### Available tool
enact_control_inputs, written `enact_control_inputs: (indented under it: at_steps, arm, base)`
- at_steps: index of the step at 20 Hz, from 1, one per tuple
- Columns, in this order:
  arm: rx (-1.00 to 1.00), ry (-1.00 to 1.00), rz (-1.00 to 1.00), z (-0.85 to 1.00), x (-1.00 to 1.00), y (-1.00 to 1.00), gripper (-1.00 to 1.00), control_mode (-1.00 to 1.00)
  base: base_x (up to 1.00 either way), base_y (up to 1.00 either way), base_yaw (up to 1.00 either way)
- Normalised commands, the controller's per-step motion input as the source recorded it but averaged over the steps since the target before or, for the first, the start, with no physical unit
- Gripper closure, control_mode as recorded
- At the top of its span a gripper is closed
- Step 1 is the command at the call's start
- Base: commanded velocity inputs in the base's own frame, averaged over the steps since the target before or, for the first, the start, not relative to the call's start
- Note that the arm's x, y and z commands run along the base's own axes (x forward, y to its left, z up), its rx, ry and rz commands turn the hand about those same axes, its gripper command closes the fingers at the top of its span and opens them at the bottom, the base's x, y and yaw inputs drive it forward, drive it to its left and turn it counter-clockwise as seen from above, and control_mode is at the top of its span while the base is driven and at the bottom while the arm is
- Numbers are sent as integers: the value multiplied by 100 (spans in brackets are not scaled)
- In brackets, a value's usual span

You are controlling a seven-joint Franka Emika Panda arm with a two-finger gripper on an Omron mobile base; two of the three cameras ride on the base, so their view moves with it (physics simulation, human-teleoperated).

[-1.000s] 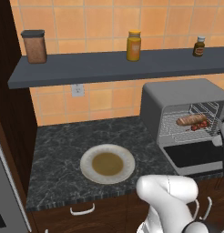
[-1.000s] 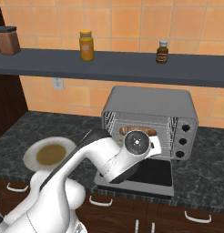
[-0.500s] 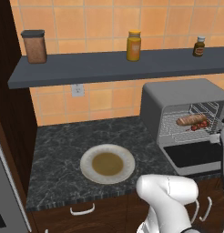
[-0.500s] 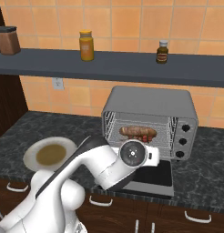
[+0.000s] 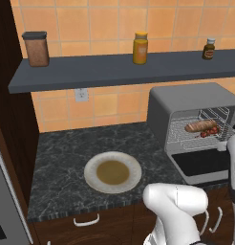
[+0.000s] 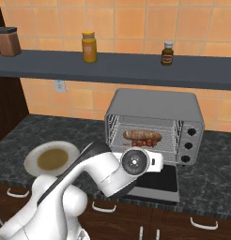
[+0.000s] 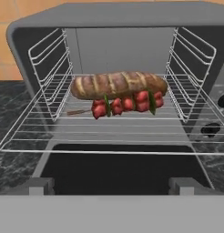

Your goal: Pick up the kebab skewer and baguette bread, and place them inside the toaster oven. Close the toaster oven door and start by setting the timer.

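I am looking along the pincer straight into the toaster oven (image 7: 118,27); the baguette bread (image 7: 118,85) is lying crosswise on the wire rack (image 7: 109,129), well ahead of the pincer, whose jaws are standing wide apart and gripping nothing. The kebab skewer (image 7: 125,103) is resting just in front of the loaf, touching it. The loaf is looking golden-brown and scored, the skewer red-chunked with green bits. The toaster oven door (image 6: 157,180) is hanging open, flat over the worktop (image 5: 67,162).

Grey toaster oven (image 7: 36,27), brown baguette bread (image 7: 118,84), red-chunked kebab skewer (image 7: 127,103).
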Motion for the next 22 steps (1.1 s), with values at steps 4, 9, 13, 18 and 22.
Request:
enact_control_inputs:
  at_steps: [4,9,13,18,22]
  arm:
    - [0,0,0,0,18,0,-100,-100]
    - [0,0,0,-4,29,0,-100,-100]
    - [5,-8,-3,-46,19,0,-100,-100]
    - [0,-7,-1,-19,16,0,-100,-100]
    - [0,-3,0,-26,2,0,-100,-100]
  base:
    - [0,0,0]
    - [0,0,0]
    - [0,0,0]
    - [0,0,0]
    - [0,0,0]
